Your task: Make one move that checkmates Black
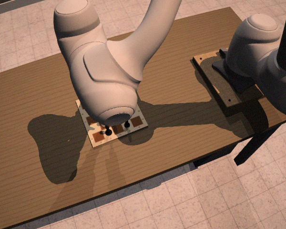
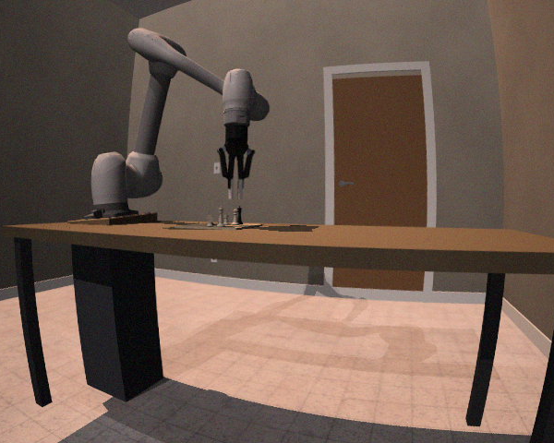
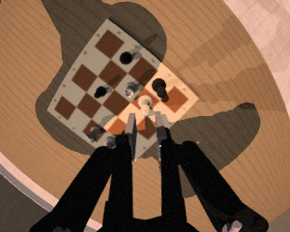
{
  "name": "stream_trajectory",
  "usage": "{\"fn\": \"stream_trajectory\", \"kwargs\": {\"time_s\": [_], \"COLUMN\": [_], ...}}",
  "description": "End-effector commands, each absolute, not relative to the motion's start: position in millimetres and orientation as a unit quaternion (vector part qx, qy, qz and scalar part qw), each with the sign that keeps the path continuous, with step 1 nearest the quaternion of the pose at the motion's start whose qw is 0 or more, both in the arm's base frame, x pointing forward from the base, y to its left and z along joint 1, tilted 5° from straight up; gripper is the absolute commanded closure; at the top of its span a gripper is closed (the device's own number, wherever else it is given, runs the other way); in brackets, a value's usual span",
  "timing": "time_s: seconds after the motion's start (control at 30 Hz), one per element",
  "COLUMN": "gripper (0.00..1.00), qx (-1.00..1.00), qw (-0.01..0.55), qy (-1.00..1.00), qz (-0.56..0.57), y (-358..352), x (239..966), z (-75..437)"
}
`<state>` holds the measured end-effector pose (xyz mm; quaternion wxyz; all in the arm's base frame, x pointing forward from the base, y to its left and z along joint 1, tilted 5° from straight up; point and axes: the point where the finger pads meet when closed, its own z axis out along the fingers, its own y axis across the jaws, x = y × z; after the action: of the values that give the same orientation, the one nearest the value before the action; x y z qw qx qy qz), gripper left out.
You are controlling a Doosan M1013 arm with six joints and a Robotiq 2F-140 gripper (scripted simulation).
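Note:
A small chessboard (image 1: 97,143) (image 2: 205,226) (image 3: 110,43) lies on the wooden table. My gripper (image 2: 234,194) (image 3: 145,121) hangs well above the board's near edge, with its fingers a little apart and nothing between them. In the wrist view a white piece (image 3: 144,101) stands just beyond the fingertips, next to a black piece (image 3: 159,85). More black pieces (image 3: 126,58) (image 3: 101,91) stand further in on the board. In the top view the arm's wrist hides the gripper and most of the board; two black pieces (image 1: 108,131) (image 1: 126,124) show under it. In the exterior view a white piece (image 2: 220,215) and a black piece (image 2: 239,214) stand upright.
The arm's base (image 1: 239,61) (image 2: 110,183) sits on a mounting plate (image 1: 212,81) at one end of the table (image 1: 175,74) (image 2: 363,238). A door (image 2: 379,181) is in the wall behind. The arm's shadow falls across the table around the board.

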<state>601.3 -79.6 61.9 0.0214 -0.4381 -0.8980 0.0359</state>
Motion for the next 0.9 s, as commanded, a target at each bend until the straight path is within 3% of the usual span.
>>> {"fn": "stream_trajectory", "kwargs": {"time_s": [0.0, 0.3, 0.33, 0.87], "gripper": [0.75, 0.75, 0.0, 0.0], "qx": [-0.438, -0.438, -0.438, -0.438], "qw": [0.022, 0.022, 0.022, 0.022], "qy": [-0.898, -0.898, -0.898, -0.898], "qz": [0.036, 0.036, 0.036, 0.036], "y": [-79, -78, -78, -78], "x": [602, 603, 603, 603], "z": [72, 87, 87, 87]}}
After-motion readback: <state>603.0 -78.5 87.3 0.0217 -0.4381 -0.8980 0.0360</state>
